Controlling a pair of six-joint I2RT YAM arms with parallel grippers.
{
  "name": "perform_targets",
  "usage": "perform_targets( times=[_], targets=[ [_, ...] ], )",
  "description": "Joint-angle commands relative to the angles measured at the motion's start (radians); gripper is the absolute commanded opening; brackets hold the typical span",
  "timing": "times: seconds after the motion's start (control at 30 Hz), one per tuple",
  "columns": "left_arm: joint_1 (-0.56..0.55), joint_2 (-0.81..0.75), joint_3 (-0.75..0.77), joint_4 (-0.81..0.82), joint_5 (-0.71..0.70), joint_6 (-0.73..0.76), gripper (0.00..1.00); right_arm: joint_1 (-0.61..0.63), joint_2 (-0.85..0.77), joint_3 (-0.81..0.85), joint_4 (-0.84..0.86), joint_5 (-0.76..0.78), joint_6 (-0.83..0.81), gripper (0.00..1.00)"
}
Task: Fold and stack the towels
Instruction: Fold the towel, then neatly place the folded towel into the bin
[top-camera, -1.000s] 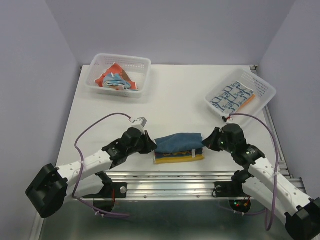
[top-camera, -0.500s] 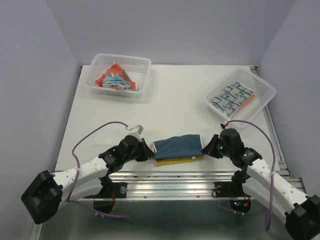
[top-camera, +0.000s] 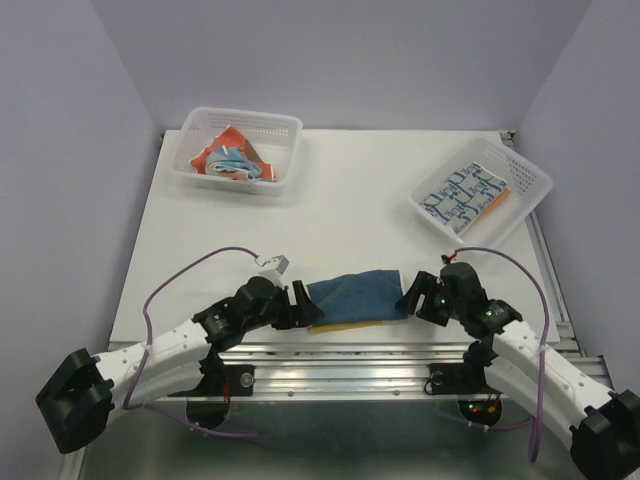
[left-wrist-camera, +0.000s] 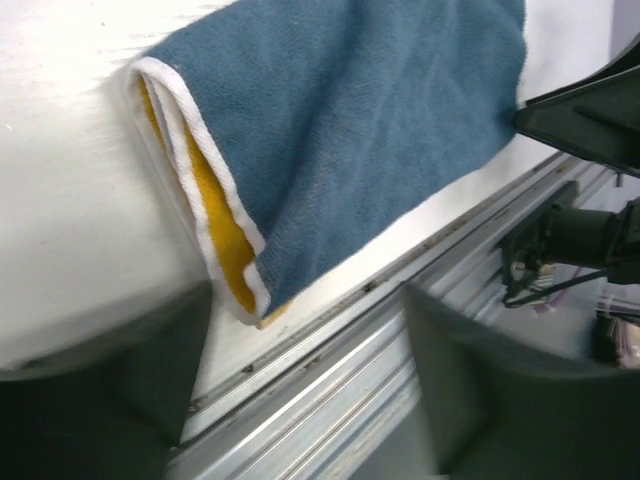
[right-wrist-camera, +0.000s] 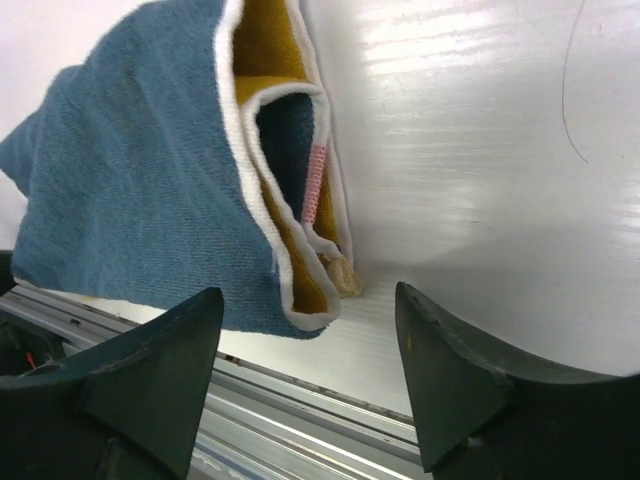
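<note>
On the white table (top-camera: 340, 200), a lattice basket (top-camera: 243, 112) at upper left with crumpled orange and light-blue towels (top-camera: 228, 158). At upper right, a second basket (top-camera: 522, 165) with a flat stack, blue-printed white towel (top-camera: 458, 195) on top. At lower centre, beside the front rail (top-camera: 340, 350), a navy towel (top-camera: 355, 293), folded over with yellow at its edges, lying flat. Flanking it, left gripper (top-camera: 303, 306) and right gripper (top-camera: 409, 299), jaws wide, holding nothing. Judged: fold on this piece done or nearly so. Next: pinch all layers together at one edge and carry to the upper-right stack.
</note>
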Motion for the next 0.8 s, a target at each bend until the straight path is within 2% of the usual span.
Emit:
perform_targets(
  times=[0.0,0.13,0.33,0.63,0.77],
  targets=[
    [-0.015,-0.080,0.016,-0.041,-0.026,0.000,0.99,0.007,-0.016,0.123,0.008,0.013,-0.073,0.76],
    [-0.015,-0.111,0.074,-0.102,-0.154,0.017,0.99,0.007,0.056,0.178,0.014,0.034,-0.116,0.80],
    [-0.015,-0.069,0.167,-0.211,-0.323,0.028,0.99,0.024,0.228,0.232,0.021,0.112,-0.159,0.77],
    [-0.013,-0.052,0.168,-0.204,-0.340,0.052,0.99,0.110,0.375,0.233,0.034,0.155,-0.193,0.73],
    [-0.015,-0.069,0.157,-0.208,-0.354,0.054,0.99,0.133,0.450,0.244,0.035,0.238,-0.194,0.65]
  ],
)
